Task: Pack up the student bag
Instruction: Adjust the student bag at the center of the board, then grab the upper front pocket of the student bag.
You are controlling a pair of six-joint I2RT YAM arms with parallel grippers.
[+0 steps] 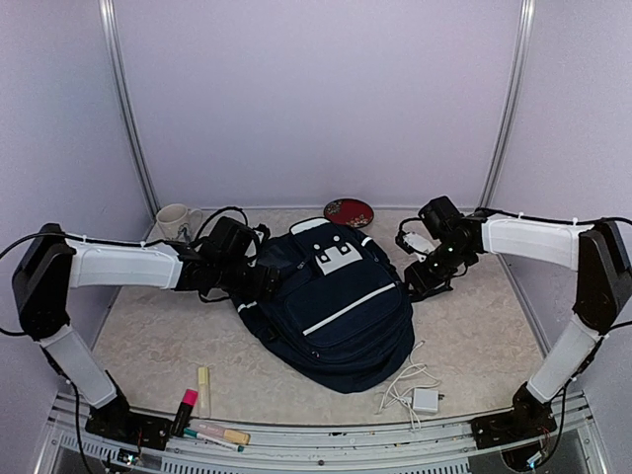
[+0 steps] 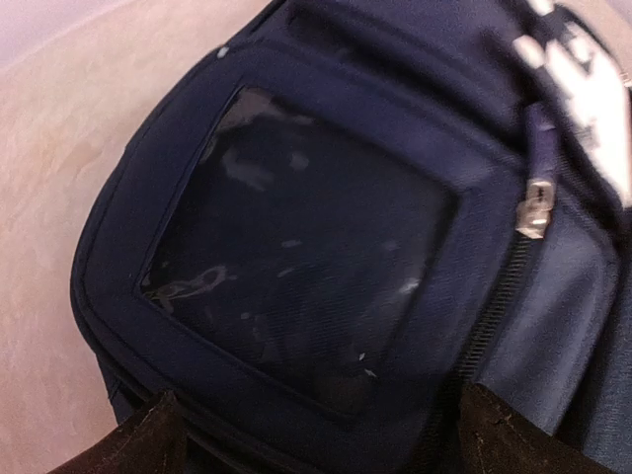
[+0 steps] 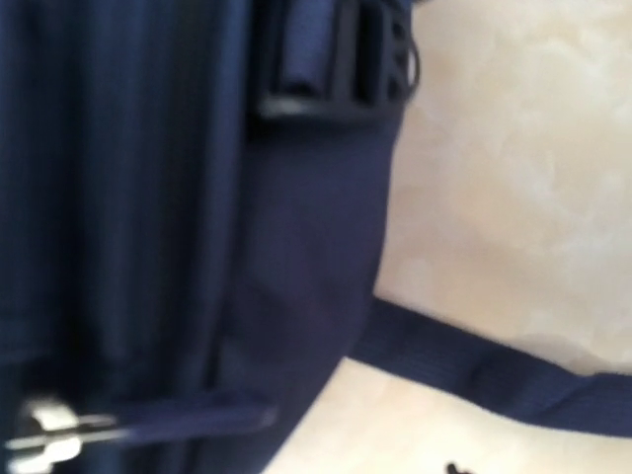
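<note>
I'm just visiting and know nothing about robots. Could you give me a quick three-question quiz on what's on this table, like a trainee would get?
1. Which thing stands at the back left corner of the table? A) mug B) bottle C) book
2. True or false: the white charger lies inside the student bag.
3. Fill in: the round dish behind the bag is ___ in colour.
Key: 1 A. 2 False, it lies on the table in front of the bag. 3 Red.
</note>
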